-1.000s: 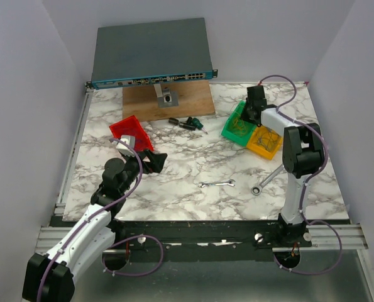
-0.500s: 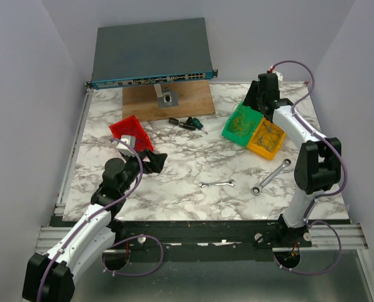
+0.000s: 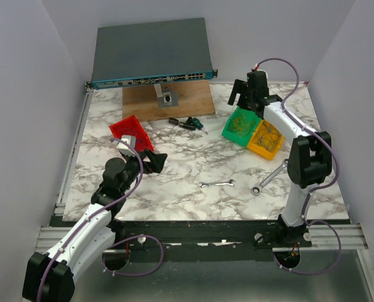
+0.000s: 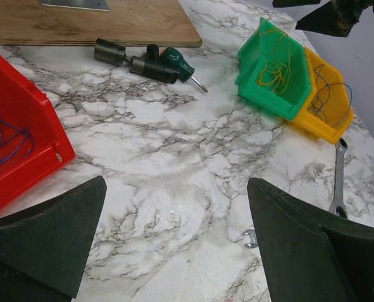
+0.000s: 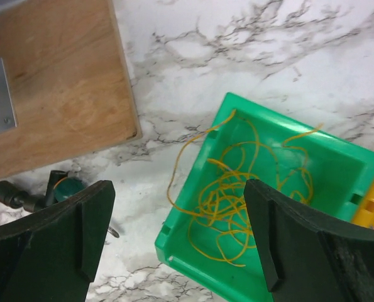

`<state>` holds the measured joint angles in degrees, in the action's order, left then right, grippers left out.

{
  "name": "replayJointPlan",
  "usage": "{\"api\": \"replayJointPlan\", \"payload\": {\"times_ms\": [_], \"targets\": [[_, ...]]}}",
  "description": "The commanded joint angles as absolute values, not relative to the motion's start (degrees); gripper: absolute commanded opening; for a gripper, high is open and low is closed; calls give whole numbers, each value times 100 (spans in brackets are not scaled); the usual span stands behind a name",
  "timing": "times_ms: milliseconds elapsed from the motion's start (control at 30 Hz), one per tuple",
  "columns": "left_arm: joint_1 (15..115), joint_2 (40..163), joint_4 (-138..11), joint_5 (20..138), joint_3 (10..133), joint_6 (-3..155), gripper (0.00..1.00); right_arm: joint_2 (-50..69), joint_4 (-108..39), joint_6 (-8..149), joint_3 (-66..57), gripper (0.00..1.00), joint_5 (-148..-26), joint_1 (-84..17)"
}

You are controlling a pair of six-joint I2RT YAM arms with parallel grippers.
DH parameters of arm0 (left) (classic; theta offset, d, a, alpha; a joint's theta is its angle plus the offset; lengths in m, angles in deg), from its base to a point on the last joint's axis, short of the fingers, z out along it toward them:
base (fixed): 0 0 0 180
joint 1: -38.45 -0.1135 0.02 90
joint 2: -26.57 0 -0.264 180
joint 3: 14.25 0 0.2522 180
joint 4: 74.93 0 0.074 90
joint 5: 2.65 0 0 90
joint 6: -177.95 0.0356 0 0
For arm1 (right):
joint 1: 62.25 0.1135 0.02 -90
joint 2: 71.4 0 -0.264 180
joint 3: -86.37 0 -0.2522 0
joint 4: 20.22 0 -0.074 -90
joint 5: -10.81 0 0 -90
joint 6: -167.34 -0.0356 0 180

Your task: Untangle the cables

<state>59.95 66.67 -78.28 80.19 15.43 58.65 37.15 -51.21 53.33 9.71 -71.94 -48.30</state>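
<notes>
The cables lie sorted in bins. Thin yellow wires fill the green bin, and one loop hangs over its left rim. Blue wires lie in the yellow bin, and purple-blue wires in the red bin. My right gripper hovers open above the green bin's left edge, holding nothing; in the top view the right gripper is over the bin's far side. My left gripper is open over bare marble, to the right of the red bin.
Two silver wrenches lie on the marble in front of the bins. A green-handled screwdriver and black bits sit near the wooden board. A network switch stands at the back.
My right gripper has opened wide and swung back and left, from over the bins to above the green bin's far-left edge. The left arm has not moved.
</notes>
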Motion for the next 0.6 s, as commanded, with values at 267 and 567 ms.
{"api": "replayJointPlan", "payload": {"times_ms": [267,567], "targets": [[6014,6759,-7999,8041,1511,5974,99,4653,-5982,5840,1682,59,-5871,-4327],[6016,6838,-8025,8018,1533,5965,98,4000,-5630,5892,1148,6,-5809,-4334]]}}
